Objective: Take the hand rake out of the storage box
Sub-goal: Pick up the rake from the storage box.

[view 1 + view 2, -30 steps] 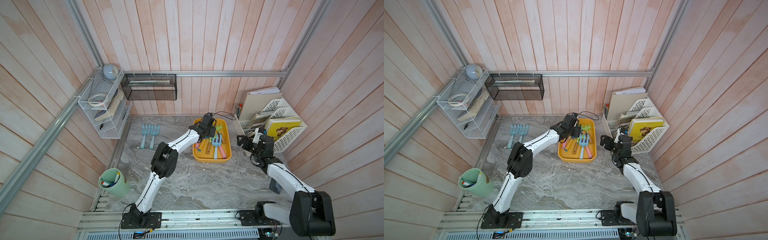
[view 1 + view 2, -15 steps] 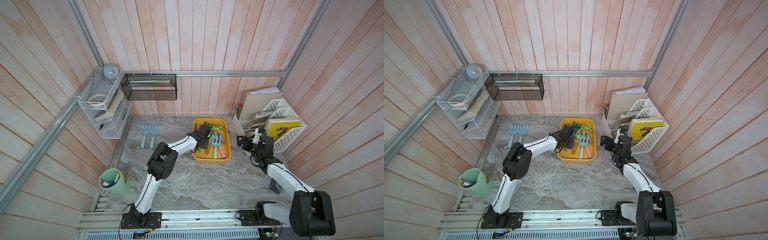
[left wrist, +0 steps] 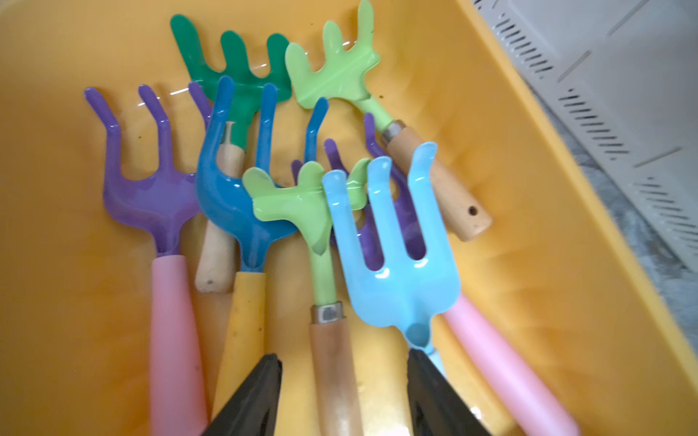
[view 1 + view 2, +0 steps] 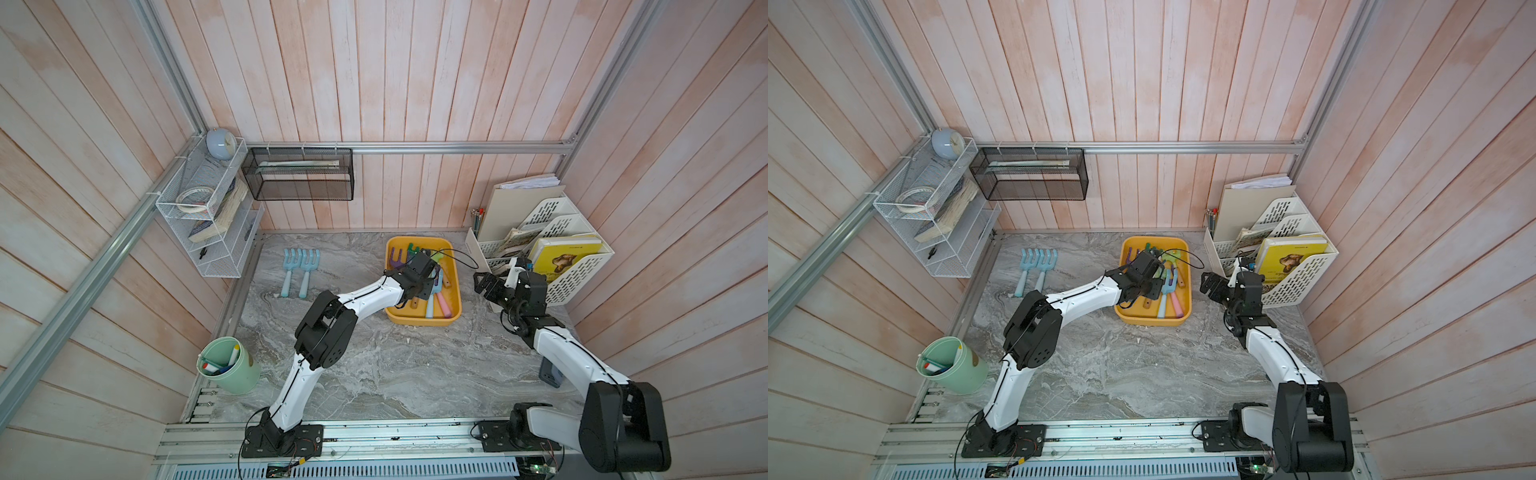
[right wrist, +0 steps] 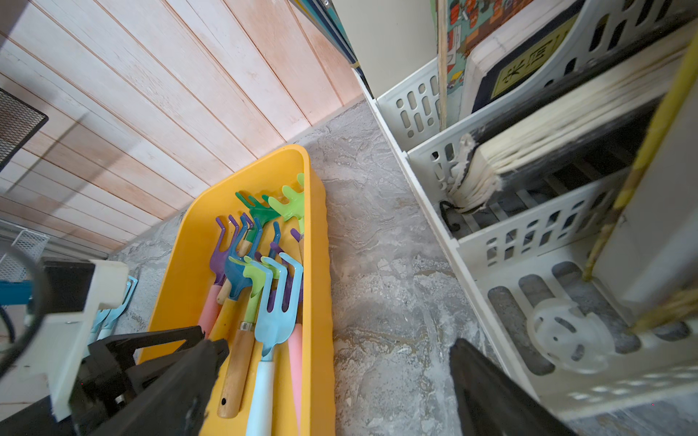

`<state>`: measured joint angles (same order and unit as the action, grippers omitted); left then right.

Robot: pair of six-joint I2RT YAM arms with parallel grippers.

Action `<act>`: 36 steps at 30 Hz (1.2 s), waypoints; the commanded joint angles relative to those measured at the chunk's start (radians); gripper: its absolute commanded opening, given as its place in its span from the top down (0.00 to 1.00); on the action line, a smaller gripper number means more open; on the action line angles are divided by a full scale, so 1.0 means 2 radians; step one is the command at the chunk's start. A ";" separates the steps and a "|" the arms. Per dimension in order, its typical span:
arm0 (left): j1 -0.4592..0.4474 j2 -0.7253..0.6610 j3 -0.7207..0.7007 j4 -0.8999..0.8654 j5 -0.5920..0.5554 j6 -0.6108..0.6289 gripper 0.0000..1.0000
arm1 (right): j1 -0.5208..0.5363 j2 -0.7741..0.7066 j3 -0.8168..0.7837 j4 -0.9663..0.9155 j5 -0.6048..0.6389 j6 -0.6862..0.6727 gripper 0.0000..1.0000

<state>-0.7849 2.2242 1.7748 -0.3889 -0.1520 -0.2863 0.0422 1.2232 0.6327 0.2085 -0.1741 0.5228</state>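
Yellow plastic storage box (image 4: 422,321) holds a heap of hand rakes (image 5: 241,271). Left arm (image 4: 365,297) reaches over its left rim, wrist tipped down inside. Left claw (image 3: 343,356) hangs about half open above the rakes, gripping nothing. The approach seems underway; next it must pinch a handle and lift it clear. Right claw (image 5: 340,343) hangs wide open and empty beside the box.

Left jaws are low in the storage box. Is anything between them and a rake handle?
Nothing visible. The left gripper stands open above the rakes in the storage box. One catch: the light blue rake overlaps a light green rake's head, so it may shift on lifting.
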 commanded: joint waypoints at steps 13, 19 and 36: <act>-0.027 0.000 -0.034 0.025 0.050 -0.062 0.46 | -0.003 -0.002 -0.011 0.005 -0.003 -0.001 0.02; -0.026 0.020 -0.022 0.011 0.041 -0.063 0.50 | -0.003 -0.004 -0.013 0.006 -0.003 -0.001 0.02; -0.024 0.045 0.009 0.001 0.041 -0.052 0.74 | -0.003 -0.003 -0.015 0.009 -0.003 -0.001 0.02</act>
<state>-0.8360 2.3096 1.7634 -0.3740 -0.0742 -0.4088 0.0422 1.2228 0.6193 0.2111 -0.1768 0.5228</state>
